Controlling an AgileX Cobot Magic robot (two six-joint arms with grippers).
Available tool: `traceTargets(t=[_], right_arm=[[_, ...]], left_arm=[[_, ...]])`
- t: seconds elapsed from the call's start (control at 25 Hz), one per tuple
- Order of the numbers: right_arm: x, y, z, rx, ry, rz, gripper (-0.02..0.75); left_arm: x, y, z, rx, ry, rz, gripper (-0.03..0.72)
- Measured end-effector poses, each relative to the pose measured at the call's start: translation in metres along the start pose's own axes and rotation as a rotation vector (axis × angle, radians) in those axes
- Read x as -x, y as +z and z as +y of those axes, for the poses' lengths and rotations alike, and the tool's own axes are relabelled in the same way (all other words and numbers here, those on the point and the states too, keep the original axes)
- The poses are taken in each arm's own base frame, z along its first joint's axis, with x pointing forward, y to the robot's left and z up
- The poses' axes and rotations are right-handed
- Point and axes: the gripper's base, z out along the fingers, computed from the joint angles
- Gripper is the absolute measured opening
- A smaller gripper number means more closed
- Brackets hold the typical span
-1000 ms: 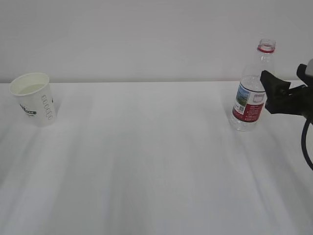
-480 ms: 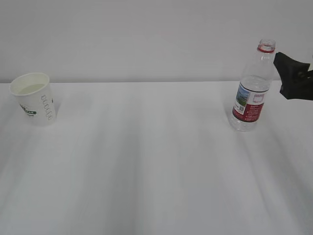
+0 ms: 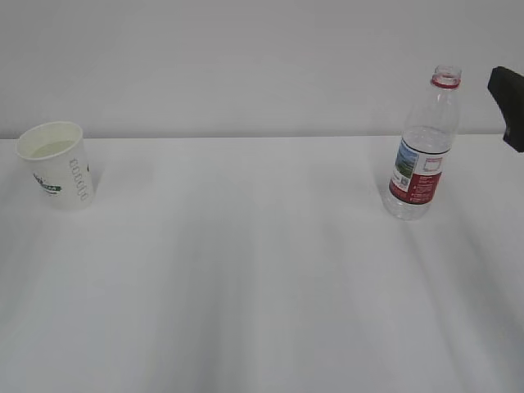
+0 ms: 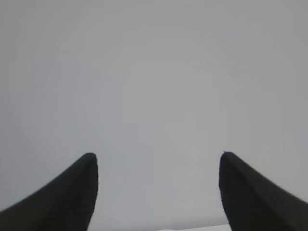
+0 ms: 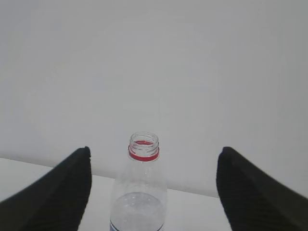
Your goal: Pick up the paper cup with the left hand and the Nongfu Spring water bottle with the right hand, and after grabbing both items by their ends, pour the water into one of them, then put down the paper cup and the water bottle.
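**Cup and bottle on the table, both end effectors spread and empty**

My left end effector (image 4: 158,166) has its two dark fingers wide apart. Nothing sits between them; the left wrist view shows only a plain pale wall and a thin strip of the table's edge at the very bottom. This end effector does not appear in the exterior view.

My right end effector (image 5: 153,161) is also spread wide and holds nothing. In the right wrist view the bottle (image 5: 140,192) stands upright between the two fingers but farther off, not touched by either. Its mouth is uncapped, a red ring circles the neck, and water (image 5: 138,207) shows in the body below the shoulder. From outside, only a dark piece of this end effector (image 3: 509,100) shows at the right edge, near the bottle's neck height and apart from it.

The bottle (image 3: 423,146) stands on the white table (image 3: 262,286) at the far right, label facing the camera. The cup (image 3: 57,166) stands upright at the far left, well apart from the bottle, its printed side toward the camera.
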Motion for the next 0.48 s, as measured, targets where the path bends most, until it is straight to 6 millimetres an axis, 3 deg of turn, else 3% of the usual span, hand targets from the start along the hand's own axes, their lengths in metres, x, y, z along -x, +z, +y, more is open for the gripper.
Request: traceTargets(t=[0.48], right_arm=[[0.035,-0.051,-0.004,-0.018,-0.011,0.004,0.596]], left_arm=[[0.037,-0.028,0.001,-0.016,0.040,0.031,0.570]])
